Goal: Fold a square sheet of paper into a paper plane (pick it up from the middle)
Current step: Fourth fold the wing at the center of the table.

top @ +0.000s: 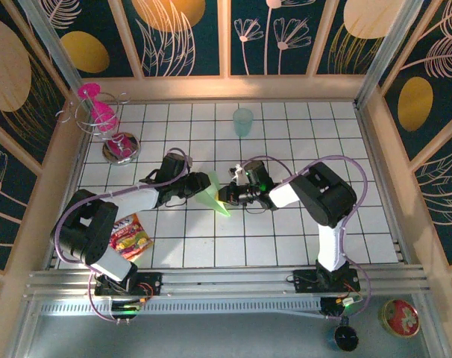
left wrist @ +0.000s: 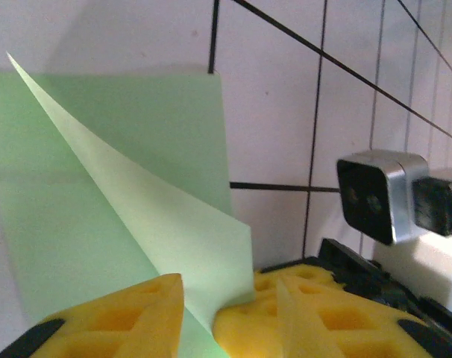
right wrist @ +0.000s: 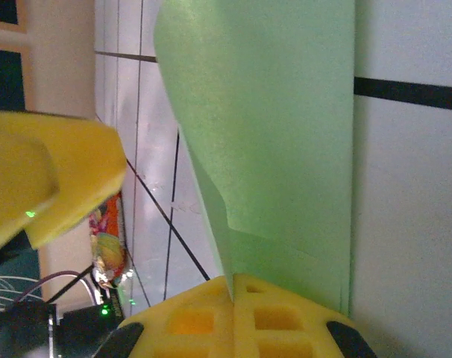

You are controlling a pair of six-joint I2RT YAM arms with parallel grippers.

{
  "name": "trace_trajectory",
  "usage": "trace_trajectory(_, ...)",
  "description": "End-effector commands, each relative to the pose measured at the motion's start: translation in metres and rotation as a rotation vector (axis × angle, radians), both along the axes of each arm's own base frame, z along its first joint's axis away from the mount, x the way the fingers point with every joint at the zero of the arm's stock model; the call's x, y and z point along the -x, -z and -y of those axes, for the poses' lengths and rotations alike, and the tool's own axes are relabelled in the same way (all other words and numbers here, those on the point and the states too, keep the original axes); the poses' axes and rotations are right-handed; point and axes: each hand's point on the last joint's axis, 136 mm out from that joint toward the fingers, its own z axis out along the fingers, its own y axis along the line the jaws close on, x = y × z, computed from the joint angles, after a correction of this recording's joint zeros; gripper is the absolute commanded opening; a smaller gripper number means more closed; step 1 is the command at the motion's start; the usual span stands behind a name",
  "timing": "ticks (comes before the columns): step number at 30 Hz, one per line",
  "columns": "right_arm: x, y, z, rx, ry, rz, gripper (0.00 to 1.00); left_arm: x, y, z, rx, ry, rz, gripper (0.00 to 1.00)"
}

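Right gripper [top: 226, 197] clenches a thin light green paper sheet [top: 214, 195], mid-fold at frame centre. Left gripper [top: 199, 192] straddles its raised flap, grip unclear. Next move probably calls for pressing the crease flat.

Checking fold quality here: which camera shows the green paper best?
The left wrist view: the green paper lies broad, its raised flap and fold edge plain. The right wrist view shows a curled part close up, pinched in the right claw. The top external view shows it as a small, distant green wedge.
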Motion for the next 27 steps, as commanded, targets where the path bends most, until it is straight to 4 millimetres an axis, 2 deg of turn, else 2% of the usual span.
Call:
trace_trajectory(1,0.001,0.000,0.000,-0.044,0.000,-0.044,0.00,-0.001,-0.009,0.012,0.097,0.029,0.019,0.35)
trace_trajectory(5,0.000,0.002,0.002,-0.047,0.011,-0.064,0.00,-0.002,-0.009,0.016,0.112,0.045,0.032,0.32)
trace_trajectory(12,-0.001,0.003,0.007,-0.062,0.035,-0.083,0.00,-0.005,0.002,0.027,0.145,0.083,-0.003,0.27)
trace_trajectory(22,0.001,0.007,0.012,-0.066,0.056,-0.110,0.00,-0.011,-0.002,0.034,0.166,0.101,0.013,0.26)
trace_trajectory(24,0.001,0.008,0.014,-0.069,0.063,-0.116,0.00,-0.010,0.008,0.034,0.159,0.099,-0.008,0.26)
trace_trajectory(27,0.001,0.009,0.017,-0.076,0.076,-0.128,0.00,-0.012,0.009,0.035,0.160,0.101,-0.006,0.26)
